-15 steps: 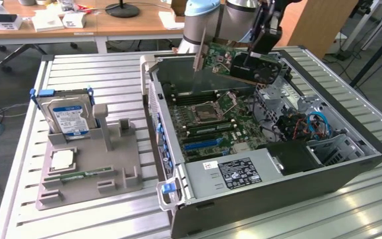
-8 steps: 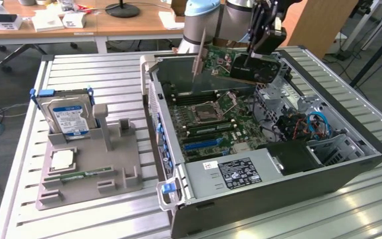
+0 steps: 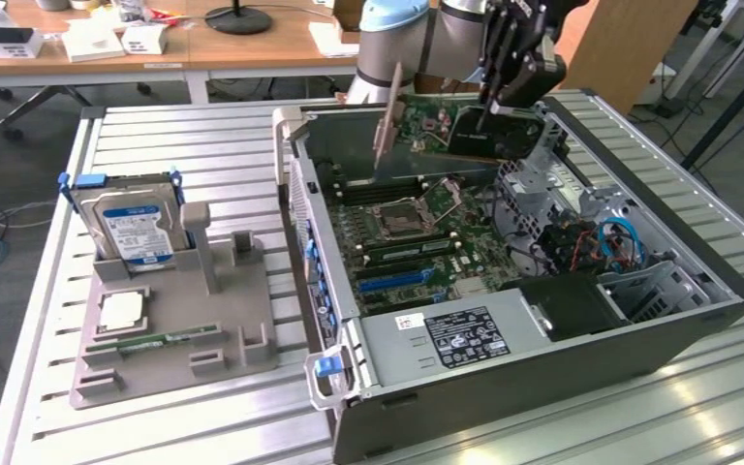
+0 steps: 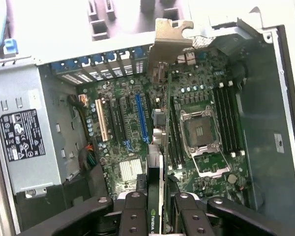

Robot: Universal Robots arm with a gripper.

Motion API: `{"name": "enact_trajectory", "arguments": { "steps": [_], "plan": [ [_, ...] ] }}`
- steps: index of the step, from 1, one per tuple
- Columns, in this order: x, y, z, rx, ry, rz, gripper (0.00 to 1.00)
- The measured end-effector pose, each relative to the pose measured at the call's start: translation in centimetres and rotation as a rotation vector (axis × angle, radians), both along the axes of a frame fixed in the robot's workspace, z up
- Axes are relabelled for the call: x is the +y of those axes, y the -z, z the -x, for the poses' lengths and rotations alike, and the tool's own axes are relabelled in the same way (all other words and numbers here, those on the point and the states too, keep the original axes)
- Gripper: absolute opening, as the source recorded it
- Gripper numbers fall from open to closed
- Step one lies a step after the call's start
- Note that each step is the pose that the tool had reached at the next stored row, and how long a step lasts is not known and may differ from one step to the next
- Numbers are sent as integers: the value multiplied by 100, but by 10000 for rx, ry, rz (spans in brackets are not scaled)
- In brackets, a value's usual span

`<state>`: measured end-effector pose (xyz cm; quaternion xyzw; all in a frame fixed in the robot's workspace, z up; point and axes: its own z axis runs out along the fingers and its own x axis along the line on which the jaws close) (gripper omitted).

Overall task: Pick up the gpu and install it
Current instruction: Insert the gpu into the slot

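The gripper (image 3: 508,97) clamps the gpu (image 3: 473,136) on edge above the motherboard (image 3: 437,208), presumably so its connector edge faces the expansion slots (image 4: 140,115).

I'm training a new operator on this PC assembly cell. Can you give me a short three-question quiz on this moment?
1. True or false: the gripper grips the gpu above the open computer case.
2. Where does the hard drive stand? A) inside the case B) upright in the grey fixture C) in the gripper
3. Short answer: is the gpu seated in a slot of the motherboard yet?
Key: 1 true; 2 B; 3 no, it hangs clear of the motherboard.
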<state>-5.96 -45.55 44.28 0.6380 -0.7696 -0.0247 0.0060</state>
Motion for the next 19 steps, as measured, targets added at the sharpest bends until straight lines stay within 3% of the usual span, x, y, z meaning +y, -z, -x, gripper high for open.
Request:
{"name": "enact_trajectory", "arguments": {
  "steps": [11,15,19],
  "plan": [
    [0,15,0,0,-1692,1,26],
    [2,22,1,-4,-1865,0,26],
    [2,47,12,-110,-1904,12,26]
  ]
}}
